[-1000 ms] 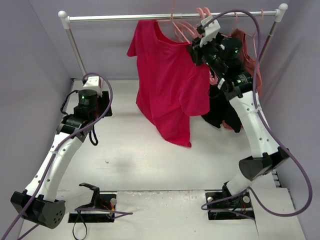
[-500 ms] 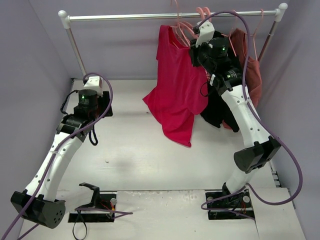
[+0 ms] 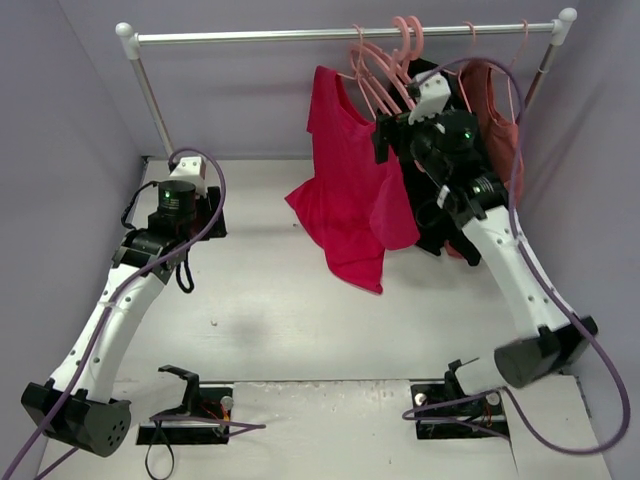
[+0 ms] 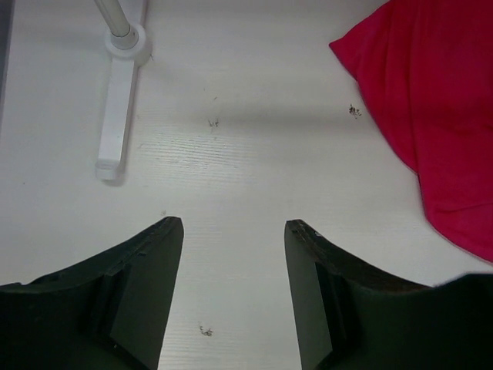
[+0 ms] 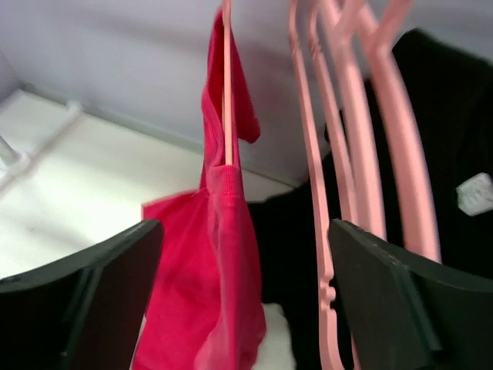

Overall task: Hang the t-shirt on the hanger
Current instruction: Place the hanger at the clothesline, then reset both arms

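Note:
The crimson t-shirt [image 3: 345, 190] hangs from the rail [image 3: 250, 35], turned nearly edge-on, with its hem reaching down to the table. In the right wrist view the thin pink hanger [image 5: 227, 85] runs down into the t-shirt's [image 5: 219, 262] shoulder and carries it. My right gripper [image 3: 383, 135] is just right of the shirt at shoulder height. Its jaws [image 5: 245, 227] stand wide open, with fabric hanging between them and neither finger pressing on it. My left gripper [image 4: 231, 223] hovers open over bare table at the left, holding nothing, and the shirt's hem [image 4: 431, 100] lies to its right.
Several spare pink hangers [image 3: 395, 60] hang bunched on the rail right of the shirt. Behind my right arm hang a black shirt [image 3: 440, 215] and a rust-red top [image 3: 500, 120]. The rack's foot [image 4: 115, 100] and posts [image 3: 150, 95] stand at the back, with purple walls on both sides.
My right gripper has gone from shut to wide open and let the hanger go. The t-shirt turned edge-on, and the right gripper came down a little.

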